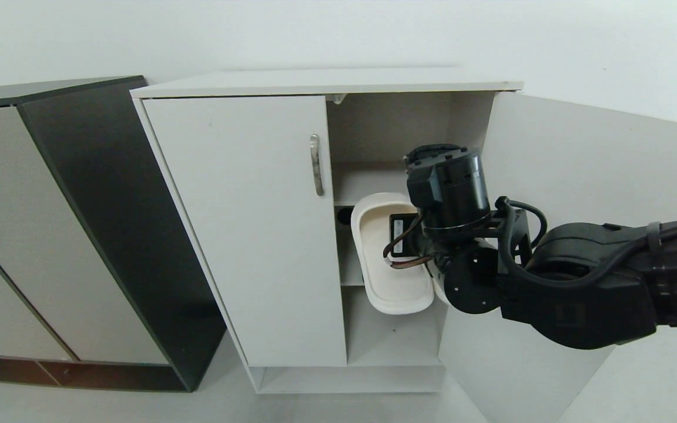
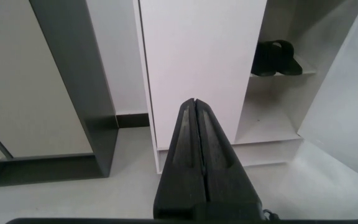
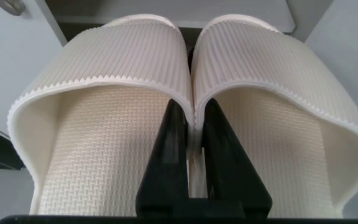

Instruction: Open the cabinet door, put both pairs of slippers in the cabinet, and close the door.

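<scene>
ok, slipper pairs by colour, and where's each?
Cream pair: 1, pinched in the right claw
Black pair: 1, on a shelf
Total: 2 pairs

A pair of black slippers (image 2: 277, 58) lies on a shelf (image 2: 306, 72) inside the white cabinet (image 1: 244, 235), which stands on the floor (image 1: 109, 405).

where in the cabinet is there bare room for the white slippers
The bottom shelf, beside the closed door, lies bare for the white slippers. The shelf above is crowded by black slippers.
</scene>
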You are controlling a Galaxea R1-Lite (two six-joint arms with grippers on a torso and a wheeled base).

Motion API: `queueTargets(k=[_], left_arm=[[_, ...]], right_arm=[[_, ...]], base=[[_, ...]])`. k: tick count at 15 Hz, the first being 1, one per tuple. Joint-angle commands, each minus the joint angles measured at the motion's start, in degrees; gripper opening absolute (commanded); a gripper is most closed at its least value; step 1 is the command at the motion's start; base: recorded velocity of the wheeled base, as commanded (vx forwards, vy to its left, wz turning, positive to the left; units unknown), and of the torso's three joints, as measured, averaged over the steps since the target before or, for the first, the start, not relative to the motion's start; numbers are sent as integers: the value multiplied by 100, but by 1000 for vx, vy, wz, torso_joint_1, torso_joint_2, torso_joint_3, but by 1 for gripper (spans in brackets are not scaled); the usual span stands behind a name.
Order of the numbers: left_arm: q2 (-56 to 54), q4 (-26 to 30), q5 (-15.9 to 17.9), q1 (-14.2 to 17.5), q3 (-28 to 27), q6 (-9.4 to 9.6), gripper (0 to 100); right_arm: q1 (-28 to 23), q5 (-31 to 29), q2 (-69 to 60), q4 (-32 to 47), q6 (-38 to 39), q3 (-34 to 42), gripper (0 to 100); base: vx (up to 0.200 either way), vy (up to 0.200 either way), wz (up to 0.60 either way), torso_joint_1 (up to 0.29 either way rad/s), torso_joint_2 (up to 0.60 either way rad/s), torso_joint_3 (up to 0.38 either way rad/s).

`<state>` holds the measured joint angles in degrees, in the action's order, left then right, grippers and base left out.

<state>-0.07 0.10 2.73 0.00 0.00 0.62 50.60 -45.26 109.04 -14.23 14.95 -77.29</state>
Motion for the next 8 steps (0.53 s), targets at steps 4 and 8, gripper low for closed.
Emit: queueTargets(k=[4,8], left_arm=[[7,-1,-1,0,0,8,0],[7,-1,-1,0,0,8,0]], right_arm=[[-15,0,82,-54,-9,3,0],[-24,0,91,-54,-18,-6,0]], base=[[50,0,0,-2,2,1],[200,0,0,0,4,2]])
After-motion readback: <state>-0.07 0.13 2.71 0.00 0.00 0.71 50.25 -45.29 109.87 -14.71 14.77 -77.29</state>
